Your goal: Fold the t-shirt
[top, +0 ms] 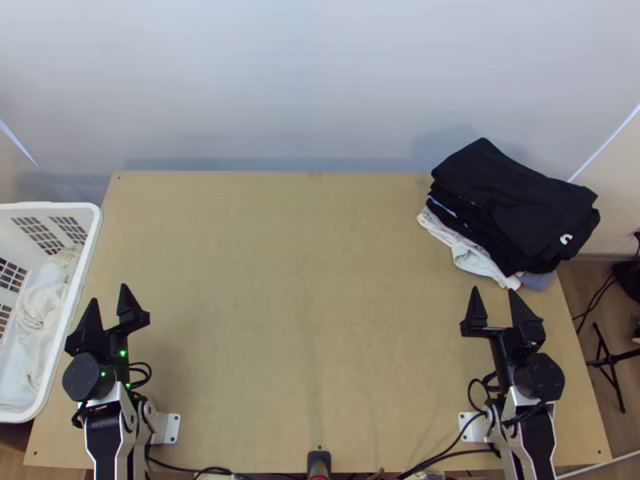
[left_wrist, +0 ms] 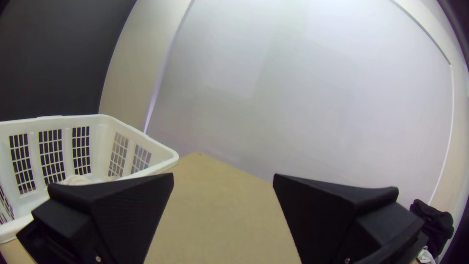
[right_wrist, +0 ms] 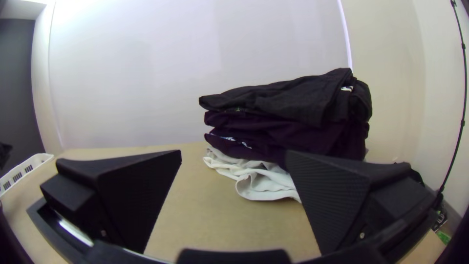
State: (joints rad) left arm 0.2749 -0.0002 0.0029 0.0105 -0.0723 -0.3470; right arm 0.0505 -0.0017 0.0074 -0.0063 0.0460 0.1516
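In the top view my left gripper [top: 109,304] stands open over the table's left part, beside the basket. Its two fingers are wide apart in the left wrist view, where the left gripper [left_wrist: 223,178] holds nothing. My right gripper [top: 494,293] is open too, just in front of the pile at the right; seen from its own wrist, the right gripper [right_wrist: 233,154] has nothing between its fingers. The folded black clothes [top: 512,200] lie stacked on light ones [top: 472,254]. White cloth [top: 42,316] lies bunched in the basket; whether either includes the t-shirt, I cannot tell.
A white plastic basket [top: 94,240] stands at the table's left edge. The wooden table [top: 304,304] stretches bare between the two arms, with a pale wall [top: 304,88] behind its far edge. Cables [top: 448,454] run along the near edge.
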